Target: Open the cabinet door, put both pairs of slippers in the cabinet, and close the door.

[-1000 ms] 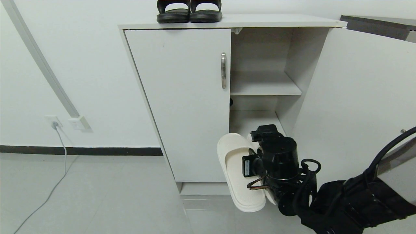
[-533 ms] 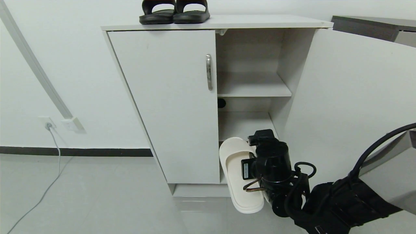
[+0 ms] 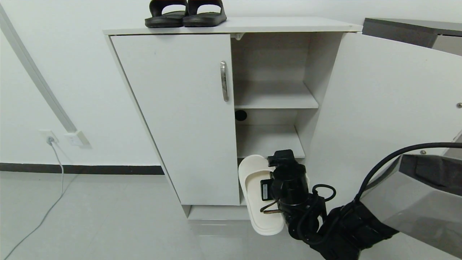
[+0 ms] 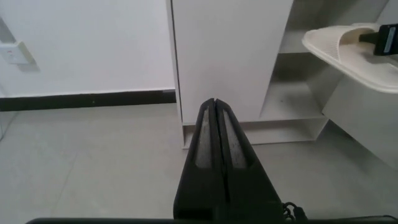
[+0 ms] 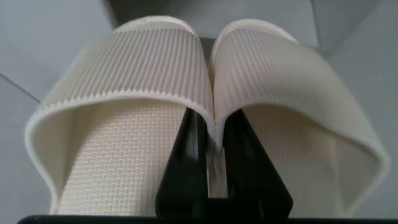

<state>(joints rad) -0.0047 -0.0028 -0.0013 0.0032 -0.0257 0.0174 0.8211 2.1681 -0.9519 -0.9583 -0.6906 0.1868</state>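
White slippers (image 3: 258,191) are clamped by their inner edges in the right jaws — one grasp carries both — and held low before the open cabinet (image 3: 173,119). Black slippers (image 3: 186,14) are parked on top. Left jaws closed on nothing.

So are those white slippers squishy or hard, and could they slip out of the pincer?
Probably light: the right pincer holds both white slippers in the air by itself. Likely a bit squishy, since their thick straps look like soft foam. Their ribbed surface should grip, so slipping seems unlikely.
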